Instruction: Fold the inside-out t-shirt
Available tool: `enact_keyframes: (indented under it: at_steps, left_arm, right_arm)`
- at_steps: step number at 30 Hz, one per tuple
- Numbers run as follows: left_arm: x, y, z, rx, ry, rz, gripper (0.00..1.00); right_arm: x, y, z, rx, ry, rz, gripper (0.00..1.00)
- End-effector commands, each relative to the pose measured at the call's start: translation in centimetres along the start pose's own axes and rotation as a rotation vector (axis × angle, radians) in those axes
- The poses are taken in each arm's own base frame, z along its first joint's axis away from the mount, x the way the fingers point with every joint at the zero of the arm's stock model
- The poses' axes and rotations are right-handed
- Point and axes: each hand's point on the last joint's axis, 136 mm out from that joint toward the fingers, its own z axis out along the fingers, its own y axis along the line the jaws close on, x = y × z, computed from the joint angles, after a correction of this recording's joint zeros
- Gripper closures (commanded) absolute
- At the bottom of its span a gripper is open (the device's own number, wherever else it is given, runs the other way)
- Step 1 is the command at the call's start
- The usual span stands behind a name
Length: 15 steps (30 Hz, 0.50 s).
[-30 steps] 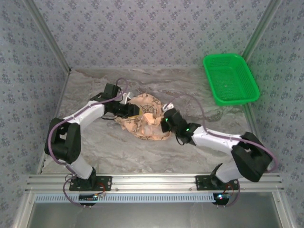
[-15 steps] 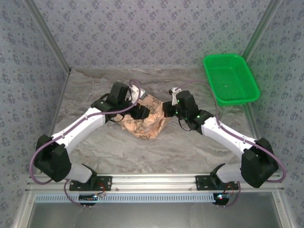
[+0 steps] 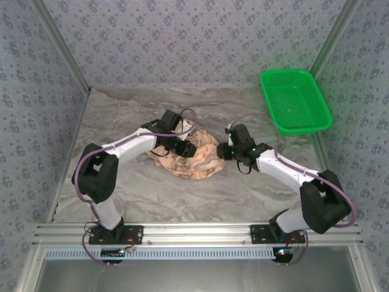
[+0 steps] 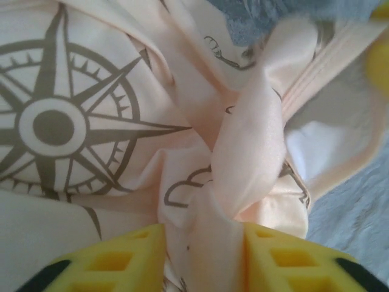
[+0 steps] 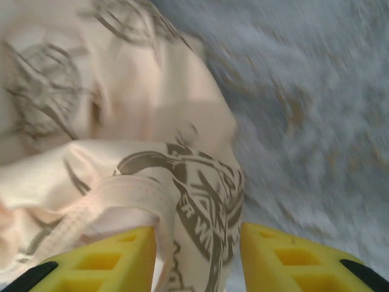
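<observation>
**Grippers at the middle and right edge of a crumpled shirt**

Left gripper (image 4: 203,232): its yellow fingers (image 4: 121,258) stand partly open around a twisted ridge of cloth that fills the gap between them. The ridge belongs to the inside-out t-shirt (image 3: 194,165). Just ahead of the fingertips the ridge rises into a knot-like bunch. A large brown compass star (image 4: 55,125) lies flat to its left, and a seamed edge crosses to its right. Grey marbled table (image 3: 243,194) shows past that edge.

Right gripper (image 5: 197,234): the jaws stand apart and released, with nothing pinched. A stitched hem (image 5: 121,194) drapes at the inner face of the left-hand finger. A fold printed with a winged emblem (image 5: 203,194) lies in the gap. Beyond the tips the cloth mounds up to the left, and bare table lies to the right; this view is blurred.

Overhead view: the shirt sits bunched on the table with the left gripper over its middle and the right gripper at its right edge. A green basket (image 3: 296,103) stands well beyond the right gripper, at the far right corner.
</observation>
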Motion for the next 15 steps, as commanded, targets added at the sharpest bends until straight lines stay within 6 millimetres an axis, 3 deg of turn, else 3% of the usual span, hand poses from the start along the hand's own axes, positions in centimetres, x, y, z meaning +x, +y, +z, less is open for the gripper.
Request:
enact_keyframes:
  at_steps: [1,4,7,10,15]
  left_arm:
    - [0.0,-2.2,-2.7,0.065,-0.030,-0.067,0.55]
    - [0.8,-2.9,-3.1,0.090,-0.043,-0.066,0.46]
    - [1.9,-2.9,-2.2,0.099,-0.001,-0.072,0.45]
    - [2.7,-2.6,-1.2,0.082,0.039,-0.081,0.43]
    - [2.9,-3.9,-0.5,0.043,0.050,0.031,0.38]
  right_arm:
    - [3.9,-1.9,-2.2,0.146,0.171,0.153,0.55]
    - [6.6,-0.5,-4.1,0.160,0.210,0.291,0.50]
    - [7.2,2.3,-5.0,0.084,0.173,0.453,0.48]
    - [6.4,4.7,-4.5,-0.008,0.131,0.541,0.49]
    - [6.8,5.5,-1.7,-0.026,0.169,0.593,0.49]
